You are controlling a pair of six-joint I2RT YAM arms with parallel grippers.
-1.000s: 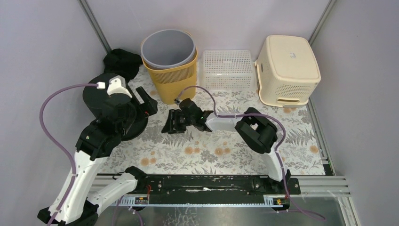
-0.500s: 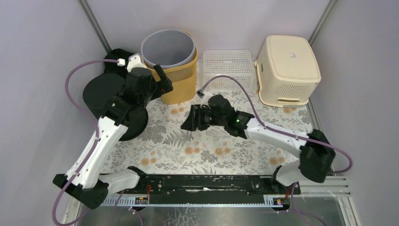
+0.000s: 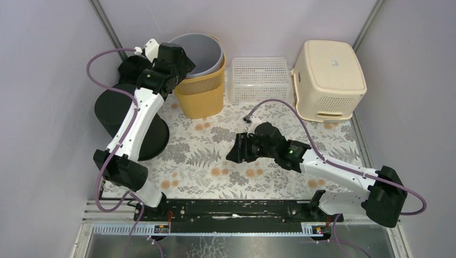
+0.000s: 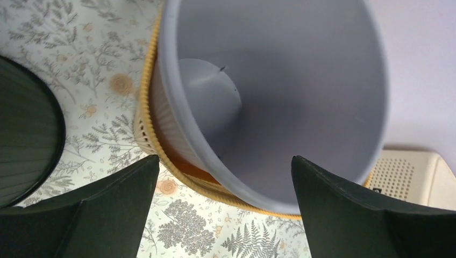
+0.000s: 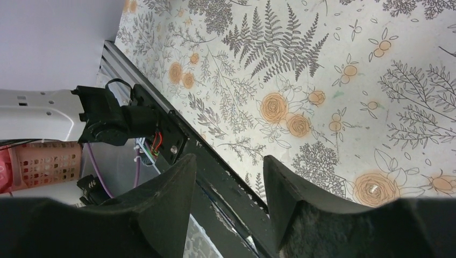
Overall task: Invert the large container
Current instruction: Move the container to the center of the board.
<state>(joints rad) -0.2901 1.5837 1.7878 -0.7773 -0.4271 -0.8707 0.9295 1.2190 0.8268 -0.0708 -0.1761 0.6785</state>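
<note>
A grey bin (image 3: 200, 52) stands upright, nested inside a yellow ribbed basket (image 3: 201, 97) at the back of the table. My left gripper (image 3: 180, 62) is open and empty, raised at the bin's left rim. In the left wrist view the grey bin (image 4: 301, 97) fills the frame, with the yellow basket (image 4: 177, 167) showing under its rim, and my left gripper (image 4: 225, 157) spans the near rim without touching it. My right gripper (image 3: 236, 153) is open and empty, low over the middle of the table, away from both.
A black upturned container (image 3: 121, 115) stands left. A black object (image 3: 132, 67) lies behind it. A white mesh basket (image 3: 259, 79) and a cream upturned basket (image 3: 328, 78) are at the back right. The right wrist view shows the front rail beyond my right gripper (image 5: 230, 158).
My left arm swung from the black container back to the grey bin's rim. My right arm rose and shifted right over the middle of the table.
</note>
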